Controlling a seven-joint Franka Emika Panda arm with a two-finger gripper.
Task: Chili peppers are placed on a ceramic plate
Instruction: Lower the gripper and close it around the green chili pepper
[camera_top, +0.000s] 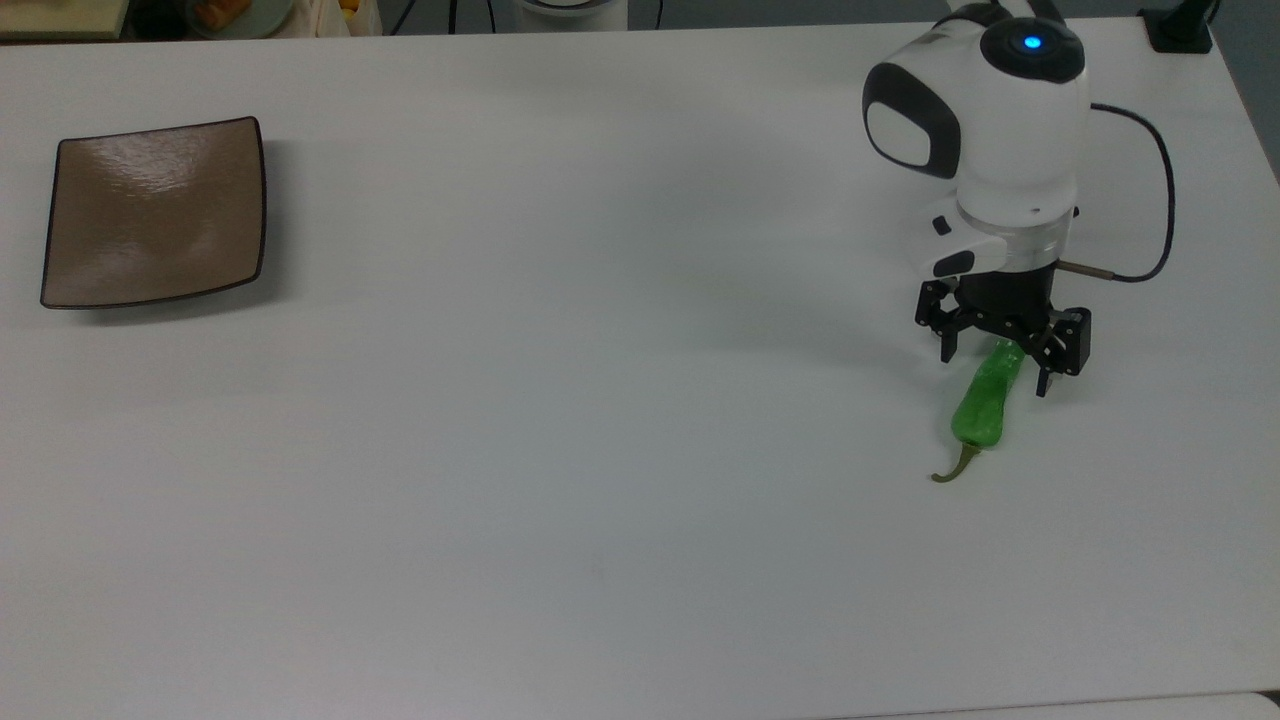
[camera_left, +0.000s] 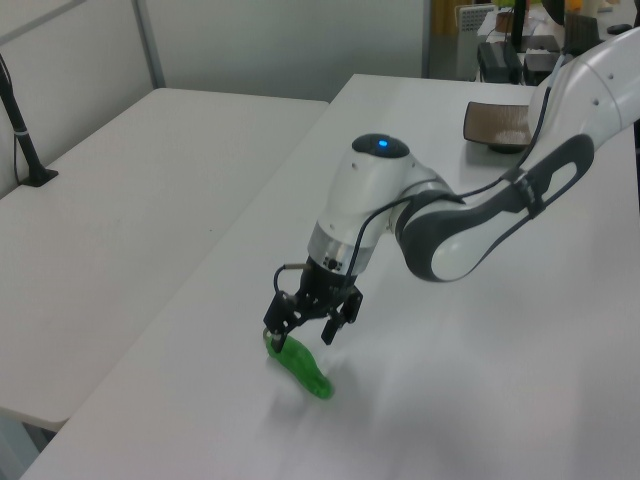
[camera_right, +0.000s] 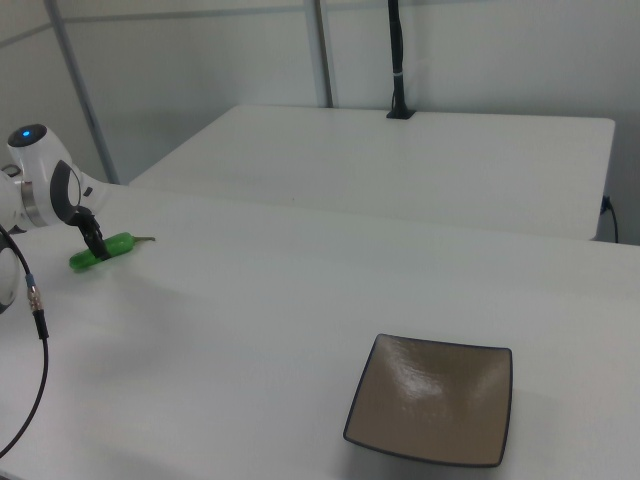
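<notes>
My hand (camera_top: 995, 365) hangs low over the white worktop (camera_top: 600, 450), fingers spread wide and pointing down, gripping nothing. The chili pepper (camera_top: 983, 404) lies flat on the worktop directly under and between my fingers: in the top view one finger (camera_top: 948, 345) stands to the top view's left of the pepper's narrow end and the other (camera_top: 1043, 378) to the top view's right, so my hand straddles that end. Whether the fingertips touch the pepper's skin I cannot tell. In the left view my hand (camera_left: 297, 337) sits over the stem end of the pepper (camera_left: 304, 368), and in the right view my hand (camera_right: 94, 242) crosses in front of the pepper (camera_right: 104, 249).

The pepper's long axis runs out from beneath my hand toward the top view's lower edge, leaning slightly to the top view's left. Its tapering tip is the end tucked under me; the wider end lies beyond my fingers, and the thin curved stem (camera_top: 955, 469) hooks away from it, farther from my hand still.

Far from my hand, across a long stretch of bare worktop toward the top view's left, the square brown ceramic plate (camera_top: 155, 212) sits flat, well apart from the pepper. In the right view the plate (camera_right: 432, 412) lies nearest the camera with nothing on it
</notes>
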